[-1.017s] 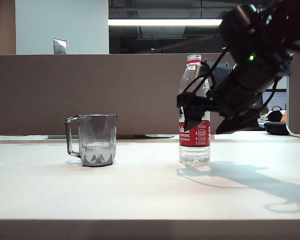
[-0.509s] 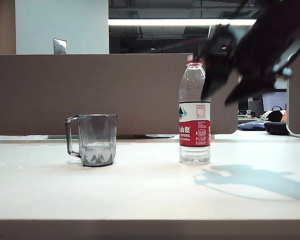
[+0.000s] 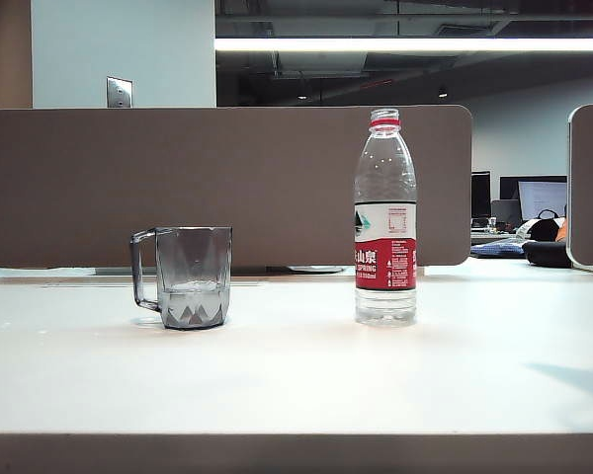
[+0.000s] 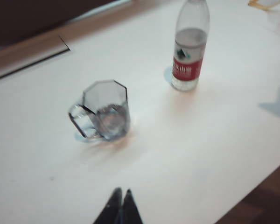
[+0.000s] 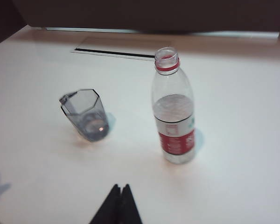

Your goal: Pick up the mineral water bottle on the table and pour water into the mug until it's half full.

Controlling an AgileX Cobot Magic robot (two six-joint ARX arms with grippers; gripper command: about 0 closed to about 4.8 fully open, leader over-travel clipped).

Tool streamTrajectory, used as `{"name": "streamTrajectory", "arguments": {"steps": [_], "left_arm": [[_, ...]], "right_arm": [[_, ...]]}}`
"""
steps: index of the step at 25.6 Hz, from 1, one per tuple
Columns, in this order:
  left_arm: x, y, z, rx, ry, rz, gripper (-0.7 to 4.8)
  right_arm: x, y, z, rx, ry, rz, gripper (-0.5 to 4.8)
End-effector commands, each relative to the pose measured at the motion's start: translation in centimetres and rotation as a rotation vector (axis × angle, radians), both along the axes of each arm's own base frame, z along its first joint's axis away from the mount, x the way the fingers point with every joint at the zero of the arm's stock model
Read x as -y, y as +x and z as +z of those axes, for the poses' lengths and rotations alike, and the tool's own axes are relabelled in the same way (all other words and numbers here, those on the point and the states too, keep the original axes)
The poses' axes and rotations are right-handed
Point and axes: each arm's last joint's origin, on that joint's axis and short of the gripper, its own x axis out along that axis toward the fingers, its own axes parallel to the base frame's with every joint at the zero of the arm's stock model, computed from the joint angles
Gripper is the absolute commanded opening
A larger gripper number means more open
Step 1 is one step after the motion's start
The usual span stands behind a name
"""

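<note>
The mineral water bottle (image 3: 384, 219) stands upright and uncapped on the table (image 3: 296, 375), right of centre, partly filled with water (image 5: 173, 108). The smoky-grey mug (image 3: 185, 276) stands to its left with its handle pointing left and a little water at the bottom. Neither arm shows in the exterior view. In the left wrist view my left gripper (image 4: 121, 192) is shut and empty, high above the table on the near side of the mug (image 4: 104, 111). In the right wrist view my right gripper (image 5: 120, 187) is shut and empty, well short of the bottle (image 5: 173, 108) and the mug (image 5: 86, 115).
A brown partition wall (image 3: 227, 183) runs along the back of the table. A thin slot (image 5: 114, 51) lies in the tabletop behind the mug. Desks with monitors (image 3: 539, 197) stand in the far right background.
My right arm, which was beside the bottle with the gripper open, has lifted up and away out of the exterior view, and its gripper has shut. The bottle stays standing on the table.
</note>
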Motion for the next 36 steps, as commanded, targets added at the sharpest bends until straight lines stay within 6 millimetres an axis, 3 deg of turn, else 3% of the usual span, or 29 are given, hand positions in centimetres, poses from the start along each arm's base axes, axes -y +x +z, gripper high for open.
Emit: {"name": "streamTrajectory", "arguments": {"steps": [1, 8, 10, 18, 23, 27, 32, 36], "left_arm": [[0.4, 0.6, -2.0, 0.088, -0.090, -0.014, -0.05], [1.1, 2.1, -7.4, 0.092, -0.163, 0.011, -0.05], [1.3, 2.5, -9.2, 0.109, -0.193, 0.010, -0.05], [1.2, 3.0, -13.3, 0.228, -0.304, 0.036, -0.05], [-0.6, 3.1, -14.5, 0.231, -0.332, 0.093, -0.05], [-2.5, 2.4, -14.3, 0.300, -0.384, 0.191, -0.05], [-3.2, 2.3, -14.4, 0.358, -0.313, 0.252, -0.05], [-3.7, 2.4, -15.2, 0.402, -0.295, 0.387, -0.05]], "right_arm": [[0.9, -1.9, -0.7, -0.069, -0.074, 0.004, -0.07], [2.2, -3.3, -0.3, 0.103, -0.119, -0.131, -0.06], [2.4, -3.7, -1.2, 0.179, -0.116, -0.128, -0.06], [2.6, -3.8, -9.2, 0.282, -0.097, -0.198, -0.06], [2.8, -4.3, -11.5, 0.281, -0.096, -0.196, -0.06], [3.6, -5.7, -11.9, 0.303, -0.084, -0.203, -0.06], [3.3, -5.1, -13.5, 0.309, -0.182, -0.219, -0.06], [2.9, -3.7, -17.1, 0.344, -0.148, -0.302, -0.06]]}}
